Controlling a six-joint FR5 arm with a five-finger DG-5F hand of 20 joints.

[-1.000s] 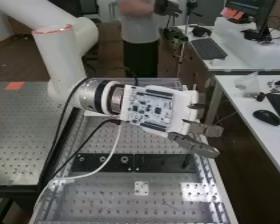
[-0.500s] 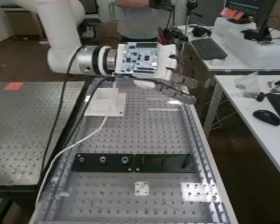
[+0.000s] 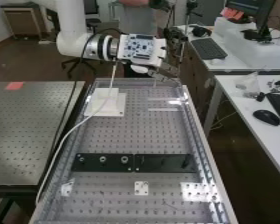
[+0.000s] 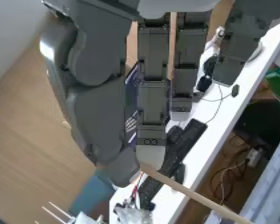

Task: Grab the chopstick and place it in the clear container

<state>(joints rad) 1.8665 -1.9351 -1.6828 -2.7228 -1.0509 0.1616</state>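
- Robot hand [image 3: 157, 54], raised near the bench's [image 3: 134, 135] far edge, pinched the chopstick [image 4: 197, 196] between thumb and fingers.
- Chopstick slanted out past the thumb tip.
- White block [image 3: 119, 106] sat near one far corner.
- Black strip [image 3: 165, 167] crossed between side edges.

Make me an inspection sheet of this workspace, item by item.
Surface: perforated metal bench, with a perforated table along its left in the high view.
Job's things: chopstick, held off the bench; a faint see-through outline may be the clear container, not certain.
Clutter: white block and black plate on the bench; mouse and crumpled clear bag on the side desk.
Hand: hand pinches the chopstick near one end, above the bench's far end.
Cables: white cable and black cable run down from the arm.
Surroundings: side desk, keyboard.
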